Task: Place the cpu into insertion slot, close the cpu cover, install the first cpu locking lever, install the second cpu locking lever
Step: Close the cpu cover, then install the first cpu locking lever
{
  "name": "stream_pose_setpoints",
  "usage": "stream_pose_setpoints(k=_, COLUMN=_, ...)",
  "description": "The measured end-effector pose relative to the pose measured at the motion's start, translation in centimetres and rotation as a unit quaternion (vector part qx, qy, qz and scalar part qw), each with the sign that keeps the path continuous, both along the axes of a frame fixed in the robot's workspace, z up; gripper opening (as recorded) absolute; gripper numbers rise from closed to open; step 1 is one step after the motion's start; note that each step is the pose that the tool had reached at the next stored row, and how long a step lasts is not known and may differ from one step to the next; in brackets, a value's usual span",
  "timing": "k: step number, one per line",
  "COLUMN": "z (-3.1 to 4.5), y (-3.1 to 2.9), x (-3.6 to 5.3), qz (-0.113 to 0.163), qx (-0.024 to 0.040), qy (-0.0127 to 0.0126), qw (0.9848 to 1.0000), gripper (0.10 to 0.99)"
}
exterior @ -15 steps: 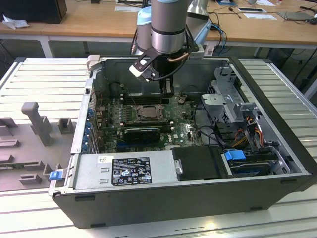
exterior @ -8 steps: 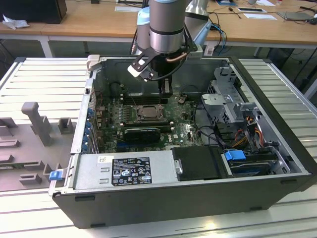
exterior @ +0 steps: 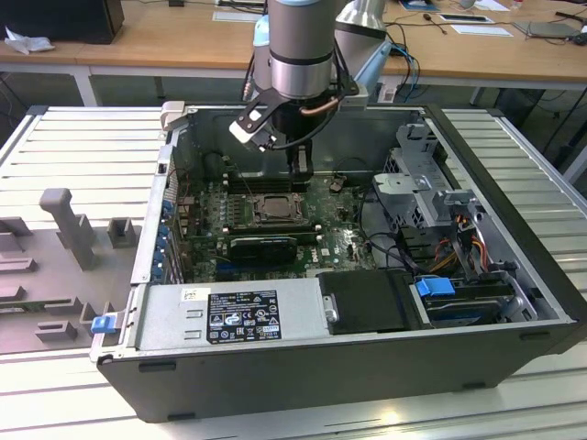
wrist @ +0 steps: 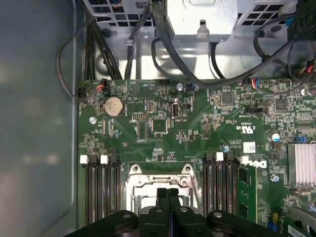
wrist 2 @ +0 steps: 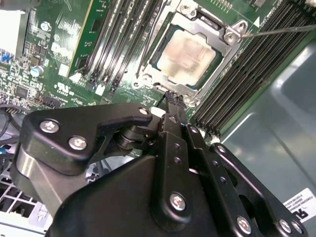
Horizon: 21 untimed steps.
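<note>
In the second wrist view the cpu (wrist 2: 185, 54) lies flat in the insertion slot (wrist 2: 144, 79), its silvery top showing through the window of the cpu cover (wrist 2: 205, 24), which lies down over it. A thin metal locking lever (wrist 2: 276, 30) runs from one socket corner out over the memory slots. My gripper (wrist 2: 170, 98) is shut with nothing between its fingers, its tip right at the socket's edge. In the first wrist view the gripper (wrist: 168, 195) hangs over the insertion slot (wrist: 136, 190). In the exterior view the gripper (exterior: 298, 170) sits just behind the insertion slot (exterior: 275, 209).
Long black memory slots (wrist 2: 116, 39) flank the socket on both sides. A black graphics card (exterior: 263, 246) lies in front of it. The power supply (exterior: 229, 312), drive cage (exterior: 422, 179), cables (exterior: 459, 243) and case walls (exterior: 174, 147) hem in the board.
</note>
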<state>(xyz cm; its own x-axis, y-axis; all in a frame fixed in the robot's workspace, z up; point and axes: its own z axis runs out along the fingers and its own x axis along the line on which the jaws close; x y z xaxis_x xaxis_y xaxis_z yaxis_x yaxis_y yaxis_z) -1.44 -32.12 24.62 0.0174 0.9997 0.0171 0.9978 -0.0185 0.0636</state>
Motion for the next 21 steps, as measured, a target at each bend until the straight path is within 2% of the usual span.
stream_pose_setpoints(k=7, z=-1.03, y=-0.01, x=-1.34, qz=0.015, qx=0.0008, qy=0.0002, qw=0.9999, gripper=0.106)
stream_pose_setpoints(k=11, z=-1.04, y=-0.01, x=-1.97, qz=0.015, qx=0.0009, qy=0.0001, qw=0.9999, gripper=0.106)
stream_pose_setpoints(k=21, z=-1.04, y=0.00, x=-2.81, qz=0.015, qx=0.0009, qy=0.0001, qw=0.9999, gripper=0.106)
